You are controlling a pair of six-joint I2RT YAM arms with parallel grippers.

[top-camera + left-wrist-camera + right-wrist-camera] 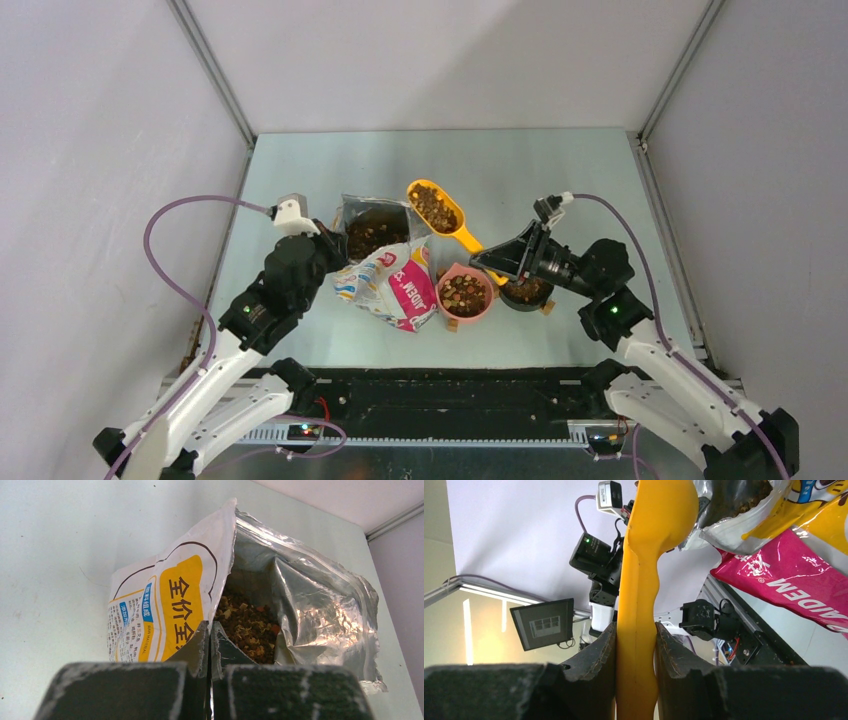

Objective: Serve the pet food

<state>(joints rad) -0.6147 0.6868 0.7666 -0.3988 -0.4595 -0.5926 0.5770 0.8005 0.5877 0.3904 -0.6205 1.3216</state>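
The open pet food bag (385, 268) lies mid-table, its mouth full of kibble (370, 238). My left gripper (333, 247) is shut on the bag's mouth edge (220, 600); kibble (247, 627) shows inside the foil. My right gripper (492, 262) is shut on the handle of a yellow scoop (437, 208), held level and loaded with kibble, above the table behind the bowls. The handle (636, 630) sits between the pads. A pink bowl (464, 293) holds kibble. A dark bowl (527, 292) with kibble sits right of it, partly hidden under my right gripper.
White walls with metal frame posts (212, 70) enclose the table on the left, back and right. The black rail (440, 395) runs along the near edge between the arm bases. Bare table surface (540, 165) lies behind the scoop.
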